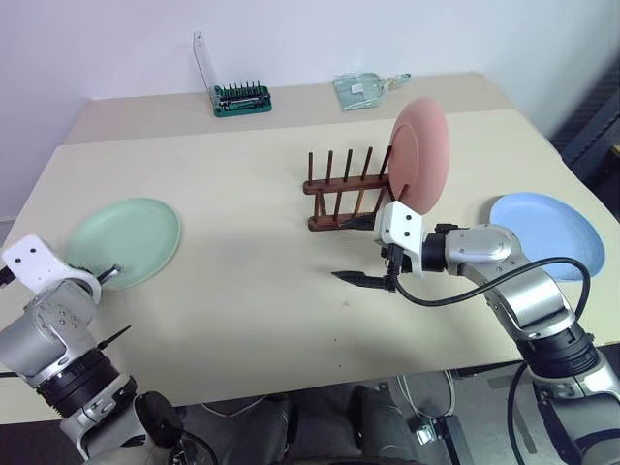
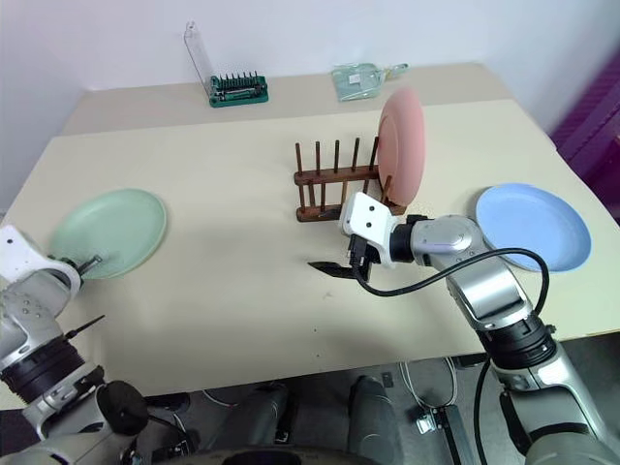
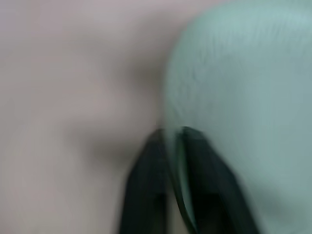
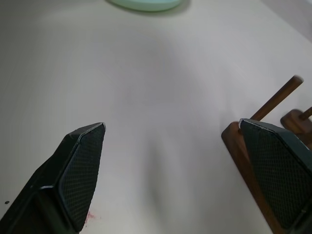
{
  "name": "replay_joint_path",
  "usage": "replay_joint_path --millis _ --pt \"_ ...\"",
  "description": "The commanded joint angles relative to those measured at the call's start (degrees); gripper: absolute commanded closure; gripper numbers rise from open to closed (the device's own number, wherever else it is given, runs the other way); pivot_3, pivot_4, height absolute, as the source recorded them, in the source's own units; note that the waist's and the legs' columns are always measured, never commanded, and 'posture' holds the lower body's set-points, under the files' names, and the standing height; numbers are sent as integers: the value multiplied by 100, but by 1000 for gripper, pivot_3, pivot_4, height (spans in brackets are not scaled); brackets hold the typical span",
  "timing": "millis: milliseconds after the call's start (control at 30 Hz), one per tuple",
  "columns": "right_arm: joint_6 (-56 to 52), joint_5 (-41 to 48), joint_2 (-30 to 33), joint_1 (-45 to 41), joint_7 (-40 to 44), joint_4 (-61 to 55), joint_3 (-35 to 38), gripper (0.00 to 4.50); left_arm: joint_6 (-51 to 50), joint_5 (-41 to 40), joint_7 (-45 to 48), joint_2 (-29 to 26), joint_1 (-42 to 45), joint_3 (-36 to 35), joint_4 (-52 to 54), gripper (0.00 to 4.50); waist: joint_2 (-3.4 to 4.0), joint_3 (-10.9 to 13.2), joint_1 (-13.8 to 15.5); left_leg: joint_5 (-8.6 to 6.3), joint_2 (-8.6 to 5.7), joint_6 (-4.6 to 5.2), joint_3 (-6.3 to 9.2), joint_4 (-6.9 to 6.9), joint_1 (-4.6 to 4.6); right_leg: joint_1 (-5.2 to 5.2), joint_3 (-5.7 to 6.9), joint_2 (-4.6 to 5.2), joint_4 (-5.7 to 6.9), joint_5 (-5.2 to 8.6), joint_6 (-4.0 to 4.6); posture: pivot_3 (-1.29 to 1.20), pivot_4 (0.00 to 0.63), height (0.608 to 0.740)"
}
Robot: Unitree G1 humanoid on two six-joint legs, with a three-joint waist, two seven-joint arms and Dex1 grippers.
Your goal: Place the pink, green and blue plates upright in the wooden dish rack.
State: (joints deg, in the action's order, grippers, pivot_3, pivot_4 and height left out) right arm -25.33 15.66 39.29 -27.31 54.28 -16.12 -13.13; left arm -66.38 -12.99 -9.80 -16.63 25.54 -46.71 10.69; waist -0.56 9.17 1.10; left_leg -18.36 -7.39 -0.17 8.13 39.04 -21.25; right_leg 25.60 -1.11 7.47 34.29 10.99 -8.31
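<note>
Left wrist view: left tool [image 3: 171, 134] is pinched onto the near rim of the green plate [image 1: 126, 238], which lies flat on the surface [image 1: 242, 291] at far left. Right tool [image 1: 366, 252] hangs spread wide and empty just in front of the wooden dish rack [image 1: 344, 189] mid-surface, one finger [image 4: 280, 170] close beside the rack's near rail. Pink plate [image 1: 420, 153] stands upright at the rack's right end; blue plate [image 1: 547, 233] lies flat at far right.
</note>
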Motion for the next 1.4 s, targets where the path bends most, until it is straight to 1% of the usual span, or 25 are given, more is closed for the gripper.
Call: replay_joint_path --millis 33,100,200,267,433,500,667,800,833,900,967,1133,1200,1267,1300,1333,1367,1400 --pt "87 -111 -2 -122 -170 -218 238 0 823 -165 778 -174 198 1134 166 4452 -1 0 24 0 -1 0 1 1 1 -3 0 0 0 0 0 0 150 740" --pt "116 -234 12 -210 -214 -200 207 0 1247 -340 1267 -221 385 1670 441 4452 -3 2 97 -1 -1 1 2 7 0 -6 3 0 -1 0 1 0 150 740" --pt "765 -1060 -185 -592 -697 4 -93 0 1611 -529 1686 -230 883 2215 603 4452 -4 2 96 -2 -2 3 -1 11 -3 -5 3 2 -5 -3 2 0 150 740" --pt "1299 -1721 -351 -957 -1041 290 -366 0 1640 -613 1784 -234 1300 2490 618 4452 -4 2 47 -2 1 3 -5 9 -3 1 3 1 -4 -4 2 0 150 740" --pt "2347 -2918 -659 -1806 -1674 1258 -785 0 1535 -621 1865 -321 1781 2984 576 4452 -3 2 -168 -6 6 -2 -15 -6 -4 17 2 -3 -4 -3 2 0 150 740" --pt "2611 -3065 -745 -1929 -1711 1464 -853 0 1466 -673 1828 -306 1906 3046 561 4452 -3 2 -202 -6 6 -2 -14 -6 -9 24 3 -3 -4 -3 2 0 150 740" --pt "3304 -3747 -846 -2091 -1974 1916 -1083 0 1207 -915 1771 -165 2174 3104 753 4452 -3 2 -201 -6 7 -2 -14 -6 -18 36 2 -5 -3 -3 3 0 150 740" --pt "3635 -3998 -892 -2081 -2010 2213 -1134 0 976 -1161 1597 -14 2347 2924 854 4452 -3 2 -187 -6 6 -2 -12 -2 -17 33 2 -5 -2 -3 2 0 150 740" --pt "3673 -4029 -908 -2073 -2027 2249 -1108 245 963 -1176 1616 -56 2343 2948 882 4488 -3 2 -194 -6 6 -2 -12 -2 -17 32 2 -5 -2 -3 3 0 150 740" --pt "3726 -4070 -932 -2059 -2049 2293 -1057 890 934 -1193 1644 -125 2318 2996 922 4500 -3 2 -204 -6 6 -2 -13 -4 -17 35 1 -6 -1 -3 2 0 150 740" --pt "3805 -4174 -904 -2040 -2101 2305 -1040 1825 899 -1228 1611 -136 2286 2983 948 4500 -3 2 -212 -6 7 -2 -13 -7 -17 38 0 -8 -1 -3 3 0 150 740" --pt "3989 -4590 -843 -2048 -2551 2305 -930 4434 794 -1307 1568 -115 2209 2934 941 4500 -3 3 -200 -6 7 -2 -13 -6 -17 38 -2 -8 0 -3 3 0 150 740" --pt "4030 -4690 -840 -2052 -2638 2302 -882 4479 761 -1404 1531 -40 2215 2848 930 4500 -3 3 -196 -6 7 -3 -14 -5 -17 37 -2 -8 -1 -3 3 0 150 740" --pt "4049 -4747 -834 -2042 -2678 2269 -833 4479 822 -1720 1465 183 2335 2513 882 4500 -3 3 -193 -6 7 -2 -13 -5 -17 37 -2 -8 -1 -3 3 0 150 740" --pt "4064 -4760 -821 -2037 -2690 2250 -804 4500 985 -1835 1357 301 2481 2289 815 3789 -4 3 -188 -6 7 -3 -13 -4 -17 36 -2 -8 -2 -3 3 0 150 740" --pt "4051 -4709 -824 -2020 -2700 2214 -739 4500 1279 -2009 1151 463 2715 1926 703 3350 -5 4 -184 -6 7 -3 -12 -2 -17 35 -2 -8 -2 -3 3 0 150 740" --pt "4043 -4632 -828 -2006 -2709 2170 -660 4500 1581 -2066 869 546 2932 1572 529 3026 -11 8 -172 -6 7 -3 -12 -2 -19 35 -2 -8 -3 -3 3 0 150 740" --pt "4037 -4578 -836 -1994 -2713 2141 -602 4500 1778 -2107 665 586 3067 1352 404 2468 -14 10 -178 -6 7 -3 -11 2 -23 37 -1 -8 -2 -4 3 0 150 740"
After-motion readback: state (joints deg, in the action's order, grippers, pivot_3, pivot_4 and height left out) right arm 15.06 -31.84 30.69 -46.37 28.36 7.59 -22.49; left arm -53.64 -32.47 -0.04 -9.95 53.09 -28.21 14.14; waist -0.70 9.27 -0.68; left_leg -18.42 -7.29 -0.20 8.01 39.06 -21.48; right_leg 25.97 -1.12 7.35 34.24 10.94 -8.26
